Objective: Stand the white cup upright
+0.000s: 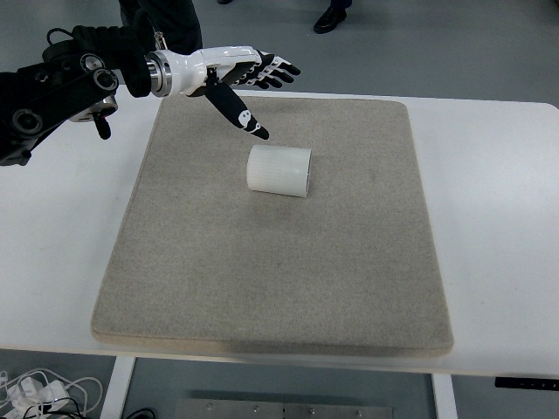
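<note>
The white cup (279, 170) lies on its side a little above the middle of a grey-beige felt mat (271, 288), its long axis running roughly left to right. It is a short, plain cylinder with faint ribbing along the wall and a soft shadow beneath it on the mat. I can see no handle on it, and no print, logo or label on the side that faces up. Which end is the mouth I cannot make out from here.

The mat covers most of the white table (493, 227), whose bare top shows on either side of it.

The left hand (238, 78) reaches in from the upper left on its black arm (61, 83), over the mat's far left corner. Its fingers (271, 72) are stretched out flat and spread, pointing right, with white backs and black tips; the thumb (238, 113) angles down toward the cup, its tip just up and left of the cup but not touching it. The hand is released, gripping nothing.

At the far edge, beyond the table, a person's dark trouser legs (170, 22) and a dark shoe (330, 17) stand on the grey floor. A tangle of white cable (39, 388) lies on the floor under the table's near left corner. No writing can be read anywhere.
</note>
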